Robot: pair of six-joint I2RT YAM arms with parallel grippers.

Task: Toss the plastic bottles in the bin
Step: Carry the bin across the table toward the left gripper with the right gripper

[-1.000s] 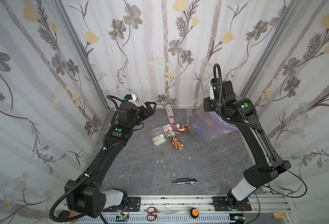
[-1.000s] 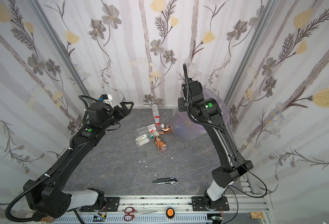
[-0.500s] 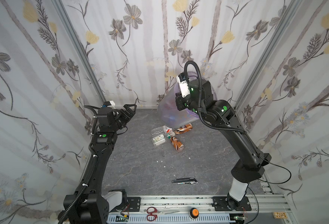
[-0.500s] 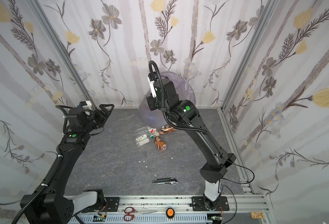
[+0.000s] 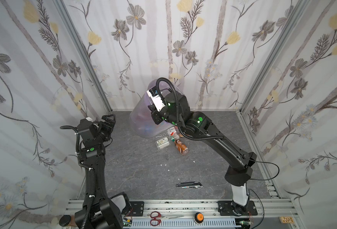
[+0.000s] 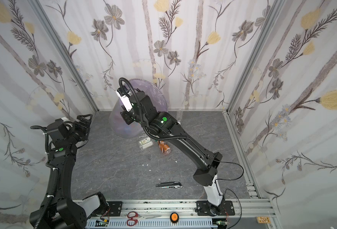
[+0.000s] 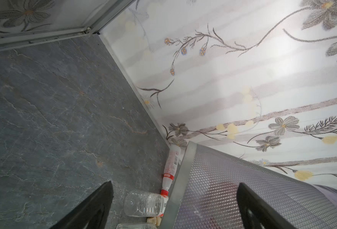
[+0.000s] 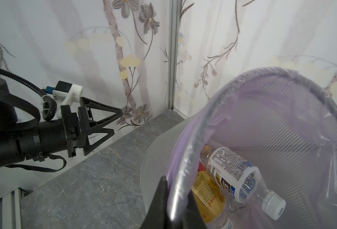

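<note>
Since a second ago the left gripper has drawn back leftward, jaws wide and holding nothing, and the bin has swung over from the far right. The right gripper is pinched shut on its rim, holding it tilted. Some bottles lie inside (count unclear). A few loose bottles lie near that gripper at the bin's foot, apparently still to go.
</note>
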